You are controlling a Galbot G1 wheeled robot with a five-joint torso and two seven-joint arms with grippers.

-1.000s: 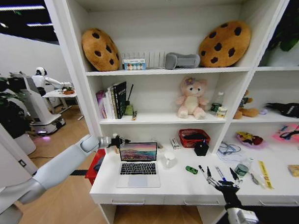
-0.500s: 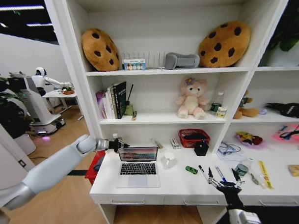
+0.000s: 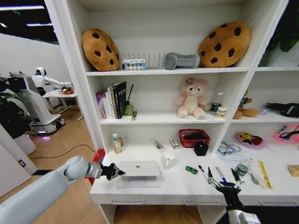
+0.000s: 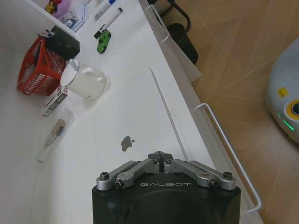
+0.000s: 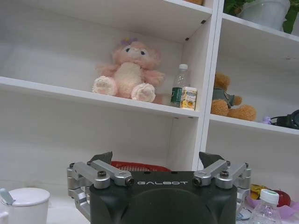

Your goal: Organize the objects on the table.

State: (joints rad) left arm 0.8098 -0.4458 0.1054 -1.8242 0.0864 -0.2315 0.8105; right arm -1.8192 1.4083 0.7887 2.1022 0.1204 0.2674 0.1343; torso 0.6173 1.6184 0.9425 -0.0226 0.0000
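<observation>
The silver laptop (image 3: 139, 168) lies nearly closed on the white table (image 3: 181, 187); in the left wrist view its lid (image 4: 126, 116) shows the logo. My left gripper (image 3: 119, 171) (image 4: 160, 157) is shut at the lid's left edge, holding nothing. A green toy car (image 3: 191, 170) (image 4: 103, 41) sits right of the laptop. Black and blue pens (image 3: 212, 173) (image 4: 108, 16) lie further right, beside a clear plastic bottle (image 3: 242, 169). Well above the table's front right, my right gripper (image 3: 225, 185) (image 5: 156, 157) is open and empty.
A white mug (image 3: 168, 160) (image 4: 87, 81) and a red basket (image 3: 193, 137) (image 4: 34, 65) stand behind the laptop, and a small bottle (image 3: 116, 142) at the back left. Shelves above carry books, a pink plush (image 5: 128, 70) and cookie cushions. Another robot stands far left.
The laptop's lid has gone from open to nearly closed. My left gripper came down and forward with it, from behind the screen to the lid's left edge. The right arm stayed put.
</observation>
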